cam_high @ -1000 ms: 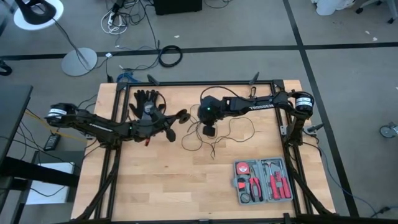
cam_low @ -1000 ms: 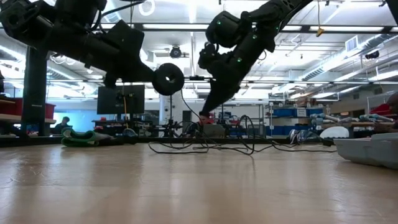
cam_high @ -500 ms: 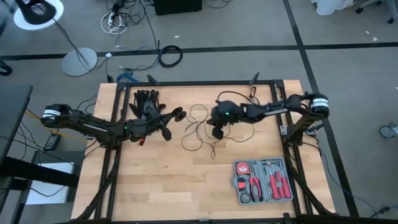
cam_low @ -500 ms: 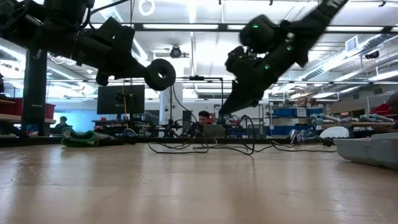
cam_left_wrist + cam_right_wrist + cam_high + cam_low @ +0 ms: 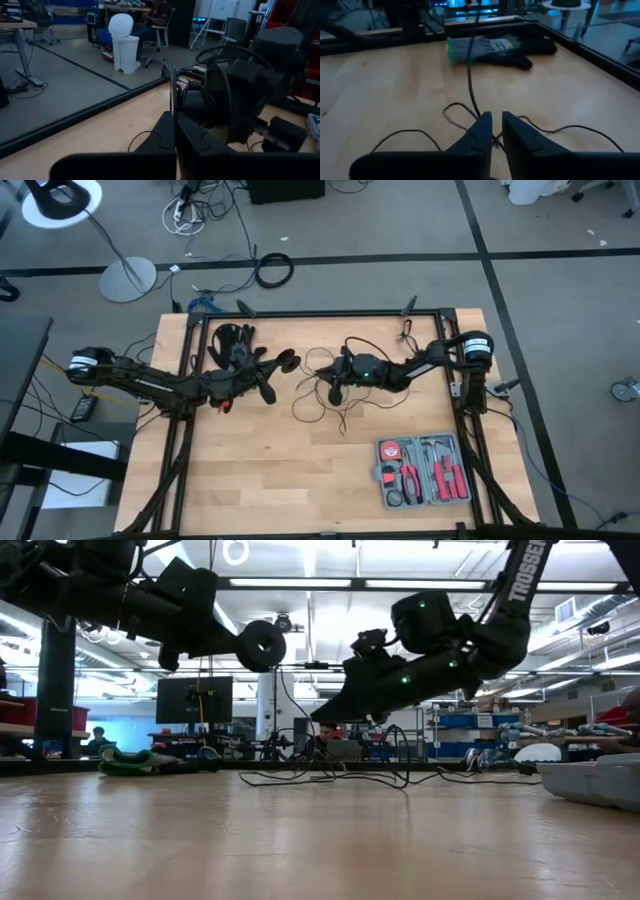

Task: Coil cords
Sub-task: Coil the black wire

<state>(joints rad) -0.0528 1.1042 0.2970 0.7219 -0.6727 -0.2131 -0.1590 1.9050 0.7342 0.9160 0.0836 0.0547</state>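
The cord is one thin black wire. It lies in loose loops (image 5: 325, 385) on the table's middle and ends in a round black disc (image 5: 288, 361). My left gripper (image 5: 278, 366) is shut on that disc high above the wood (image 5: 261, 645). From the disc the wire (image 5: 290, 715) drops to the loops (image 5: 330, 778). My right gripper (image 5: 334, 393) points almost level toward the table's left, above the loops (image 5: 318, 718). Its fingers stand a narrow gap apart (image 5: 493, 120), and the wire (image 5: 470, 85) runs into that gap. My left gripper pinches the disc between its two fingers, which come level from the table's left. The disc stands on edge and its rim (image 5: 172, 92) juts past the fingertips. It is lifted clear, with the wire hanging from it. My right gripper may touch the wire at its tips (image 5: 481, 118); I cannot tell.
A dark glove (image 5: 232, 342) with a green cuff (image 5: 449, 49) lies at the far left of the table. An open grey tool case (image 5: 424, 471) sits at the near right. A black frame (image 5: 320, 313) edges the table.
My right gripper has tipped from pointing steeply down to almost level, and its wrist has sunk toward the table. Its tips swung toward the right edge and back, staying over the wire loops. The disc stays held aloft.
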